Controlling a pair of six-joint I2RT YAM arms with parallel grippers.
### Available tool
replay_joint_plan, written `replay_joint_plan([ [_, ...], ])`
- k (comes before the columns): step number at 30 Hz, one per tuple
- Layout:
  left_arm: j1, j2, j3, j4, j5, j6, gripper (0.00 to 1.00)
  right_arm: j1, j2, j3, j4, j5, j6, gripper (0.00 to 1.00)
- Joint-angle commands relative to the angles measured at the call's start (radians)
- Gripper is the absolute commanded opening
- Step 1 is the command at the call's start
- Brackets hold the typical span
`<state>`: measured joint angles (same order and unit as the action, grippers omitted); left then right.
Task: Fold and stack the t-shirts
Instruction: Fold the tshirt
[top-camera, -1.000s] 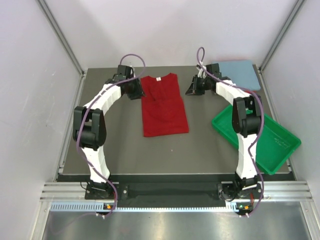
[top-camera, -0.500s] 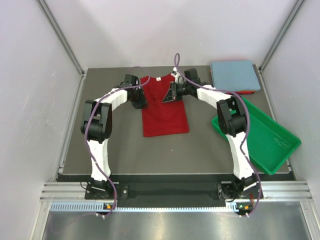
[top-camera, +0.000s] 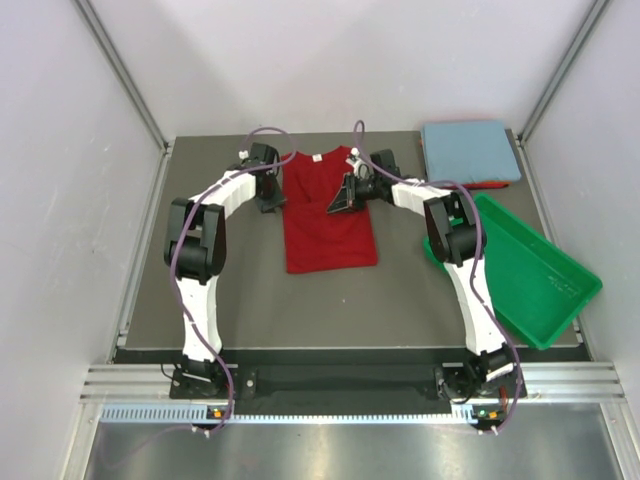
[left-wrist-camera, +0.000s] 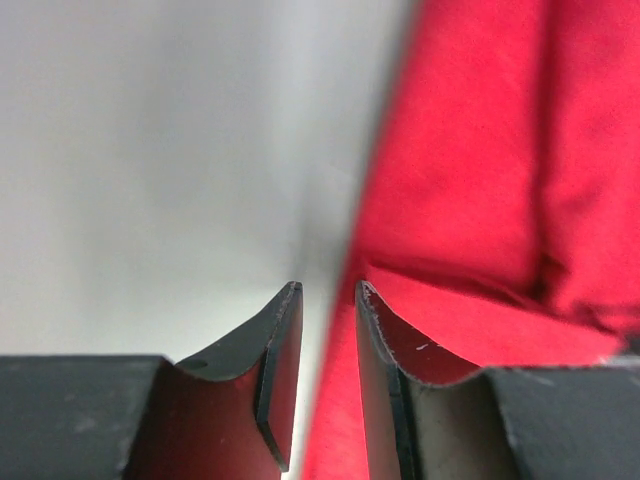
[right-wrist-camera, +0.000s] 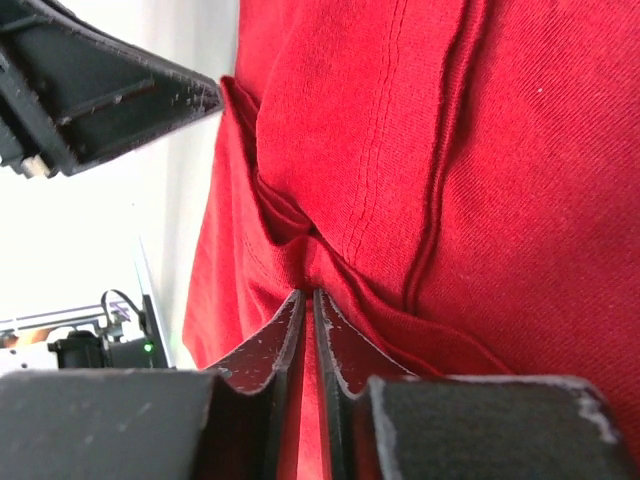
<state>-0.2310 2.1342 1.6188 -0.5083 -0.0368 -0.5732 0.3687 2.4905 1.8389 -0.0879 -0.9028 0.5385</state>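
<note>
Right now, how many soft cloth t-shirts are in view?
3: a dark red t-shirt mid-table, a folded light blue t-shirt at the far right corner, another red t-shirt mostly hidden beneath it.

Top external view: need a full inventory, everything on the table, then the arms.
dark red t-shirt: one, dark red with a white neck label, spread out mid-table
light blue t-shirt: one, light blue, folded, far right corner
second red t-shirt: one, red, only a sliver showing under the blue one
green tray: one, green, right side
table: one, dark grey
left gripper: one, black, at the dark red shirt's left edge, jaws narrowly apart
right gripper: one, black, at the middle of the dark red shirt, jaws nearly shut
</note>
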Motion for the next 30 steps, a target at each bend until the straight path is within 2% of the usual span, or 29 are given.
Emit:
replay_joint_plan([
  [1, 0.019, 0.007, 0.075, -0.098, -0.106, 0.013, 0.33, -0.013, -0.037, -0.01, 0.08, 0.102, 0.021, 0.1],
  [5, 0.019, -0.066, 0.105, -0.121, -0.077, 0.027, 0.36, -0.011, -0.117, -0.007, 0.08, 0.09, 0.051, 0.19],
  [8, 0.018, -0.144, 0.092, -0.127, -0.025, 0.053, 0.4, -0.008, -0.205, -0.029, 0.034, 0.126, 0.04, 0.3],
  [11, 0.019, -0.241, 0.023, -0.13, 0.09, 0.065, 0.43, -0.01, -0.322, -0.091, -0.03, 0.189, 0.043, 0.41],
  [14, 0.019, -0.361, -0.132, -0.073, 0.259, 0.075, 0.45, -0.01, -0.406, -0.17, -0.14, 0.277, 0.031, 0.51],
  [15, 0.019, -0.393, -0.213, -0.061, 0.311, 0.072, 0.46, -0.008, -0.467, -0.193, -0.229, 0.356, 0.023, 0.53],
  [18, 0.019, -0.512, -0.391, 0.002, 0.379, 0.032, 0.5, -0.004, -0.606, -0.327, -0.315, 0.5, 0.073, 0.57],
  [23, 0.018, -0.66, -0.598, 0.102, 0.396, -0.063, 0.53, 0.018, -0.841, -0.621, -0.323, 0.642, 0.196, 0.6],
  [26, 0.019, -0.691, -0.71, 0.183, 0.414, -0.118, 0.56, 0.042, -0.912, -0.728, -0.303, 0.694, 0.268, 0.61],
  [30, 0.018, -0.714, -0.884, 0.347, 0.448, -0.229, 0.57, 0.062, -0.909, -0.806, -0.262, 0.739, 0.348, 0.61],
])
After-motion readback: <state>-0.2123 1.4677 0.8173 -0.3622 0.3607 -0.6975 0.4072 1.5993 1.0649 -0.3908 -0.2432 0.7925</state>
